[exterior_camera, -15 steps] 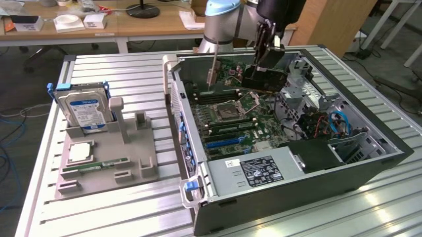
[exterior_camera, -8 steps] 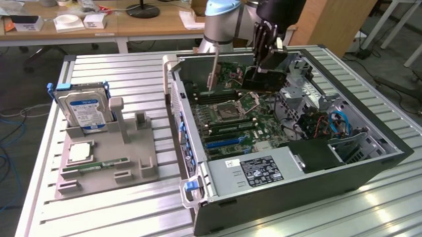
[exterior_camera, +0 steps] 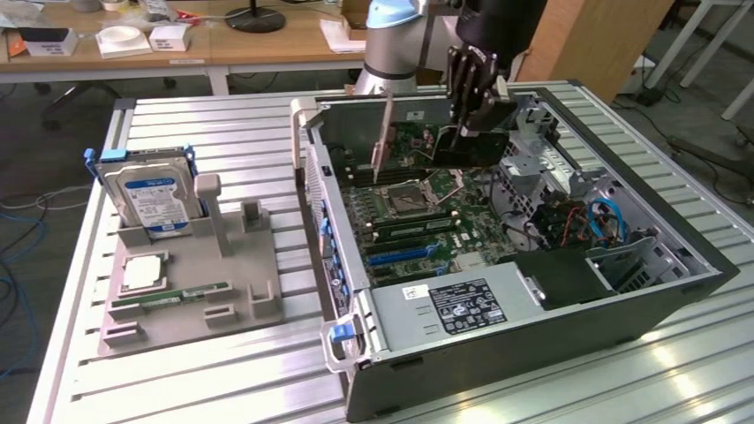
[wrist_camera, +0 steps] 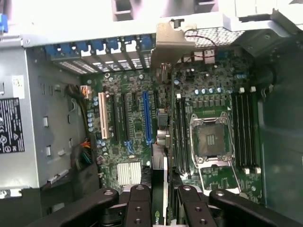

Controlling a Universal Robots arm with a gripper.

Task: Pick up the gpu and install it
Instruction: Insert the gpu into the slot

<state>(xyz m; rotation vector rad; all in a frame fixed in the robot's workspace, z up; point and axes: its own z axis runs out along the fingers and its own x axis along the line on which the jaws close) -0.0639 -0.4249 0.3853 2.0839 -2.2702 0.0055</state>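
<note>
1. Position: you have the gpu (exterior_camera: 471,148) standing on edge inside the open computer case (exterior_camera: 566,309), over the far part of the motherboard (exterior_camera: 407,190). In the wrist view, the card (wrist_camera: 160,165) runs alongside the long blue slot (wrist_camera: 147,118). Its silvery bracket (wrist_camera: 171,40) points at the slotted rear wall. Whether the lower edge touches a slot cannot be told.
2. Grip: the gripper (exterior_camera: 475,115) comes down from above. Its fingers (wrist_camera: 138,205) are clamped on the two flat faces of the card, at the end away from the bracket.
3. Handling, judged: the card looks light, thin and stiff, so it should not sag, but it will lever about the pinch point. Because you hold it at one end, expect the bracket end to dip or swing.
4. Fragility, judged: the bare board carries components and a contact edge. Avoid squeezing harder than needed, and keep the contact edge off the metal of the case.
5. Hold, judged: the flat faces near the upper edge are the sound place, which is where you are. A grip nearer the middle would balance it better.
6. Elsewhere: the hard drive (exterior_camera: 154,194) and memory stick (exterior_camera: 177,296) sit in the holder (exterior_camera: 236,291) at the exterior view's left, well apart from the case.
</note>
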